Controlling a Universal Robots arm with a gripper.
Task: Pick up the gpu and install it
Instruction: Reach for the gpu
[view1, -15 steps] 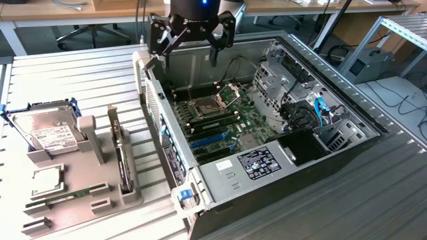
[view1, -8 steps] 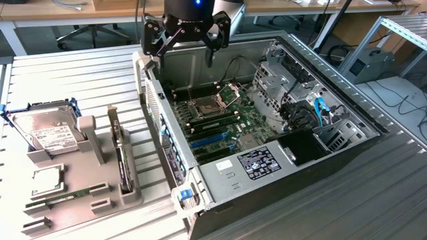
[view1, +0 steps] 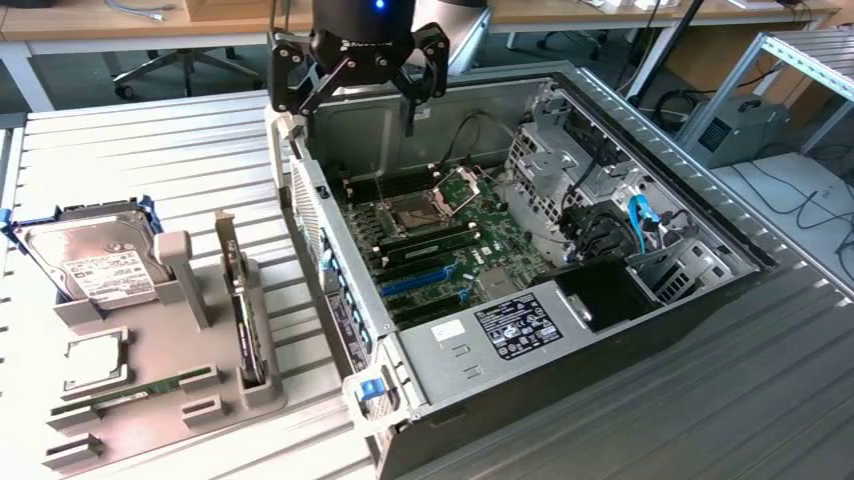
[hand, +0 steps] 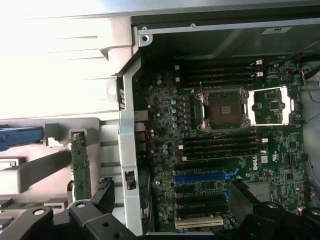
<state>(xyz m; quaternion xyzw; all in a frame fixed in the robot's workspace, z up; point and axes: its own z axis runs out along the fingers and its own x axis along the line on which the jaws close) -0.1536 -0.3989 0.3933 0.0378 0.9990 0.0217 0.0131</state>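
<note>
– Claw (view1: 358, 95) status?
– Spread wide, empty, touching nothing, above the computer case's (view1: 441, 375) far rim.
– Room to move?
– Case lid off, motherboard (view1: 441, 245) exposed.
– And the gpu (view1: 243, 310)?
– On edge in the grey rack (view1: 147, 390) beside the case.

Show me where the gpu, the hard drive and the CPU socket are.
gpu (view1: 242, 320): exterior view, upper edge of the card.
hard drive (view1: 104, 272): exterior view, its white label.
CPU socket (hand: 222, 110): wrist view, middle of the socket.
</note>
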